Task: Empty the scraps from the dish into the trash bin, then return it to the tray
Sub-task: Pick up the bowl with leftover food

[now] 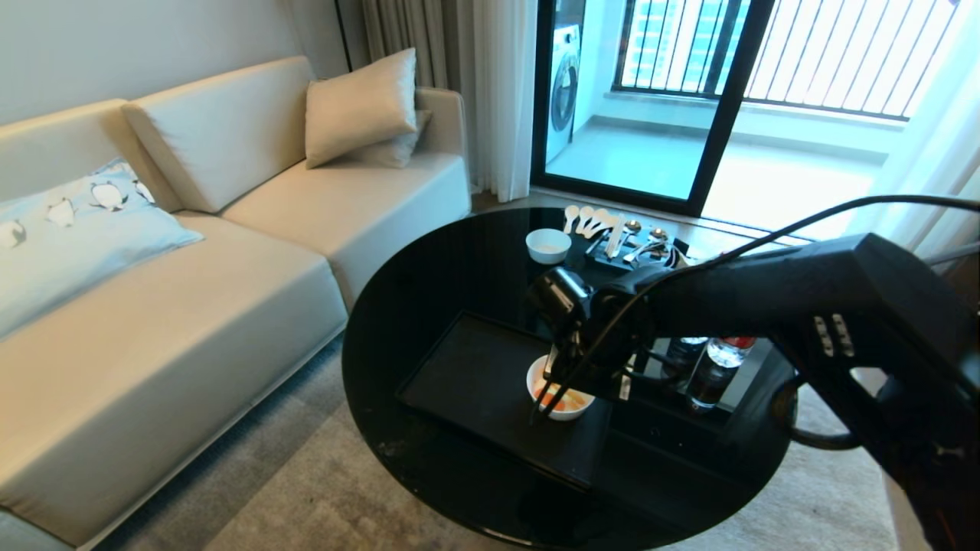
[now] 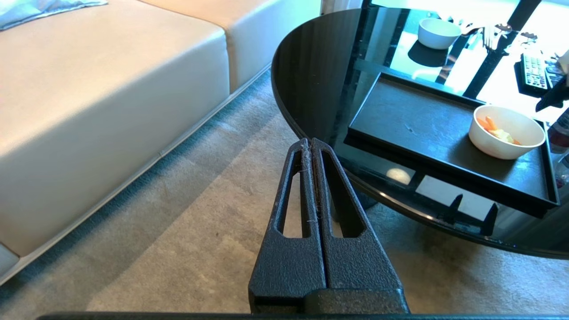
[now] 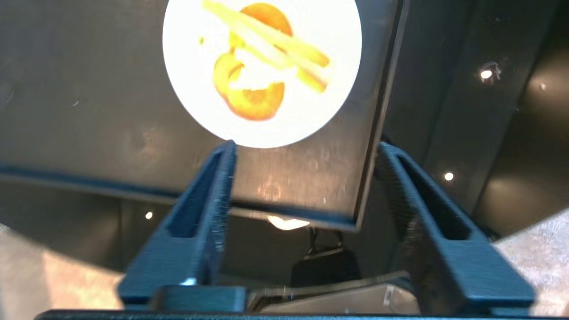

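Note:
The dish [image 1: 579,412], a plain white deep bowl, stands on the far right part of the black tray [image 1: 475,383]. In it lie the scraps [image 1: 570,399]: orange chunks and pale yellow strips. My right gripper [image 1: 553,371] hangs just above the dish's rim, pointing down. In the right wrist view the gripper [image 3: 306,149] is open and empty, and the dish [image 3: 262,120] with its scraps [image 3: 258,89] lies just past the fingertips on the tray [image 3: 89,111]. My left gripper [image 2: 311,142] is shut and parked over the carpet beside the table. The trash bin is out of view.
The tray sits on a round glossy black table [image 1: 429,283]. At its far side are a smaller white bowl [image 1: 548,245] and cutlery [image 1: 612,229]. Bottles [image 1: 716,367] stand right of the tray. A beige sofa [image 1: 191,268] runs along the left.

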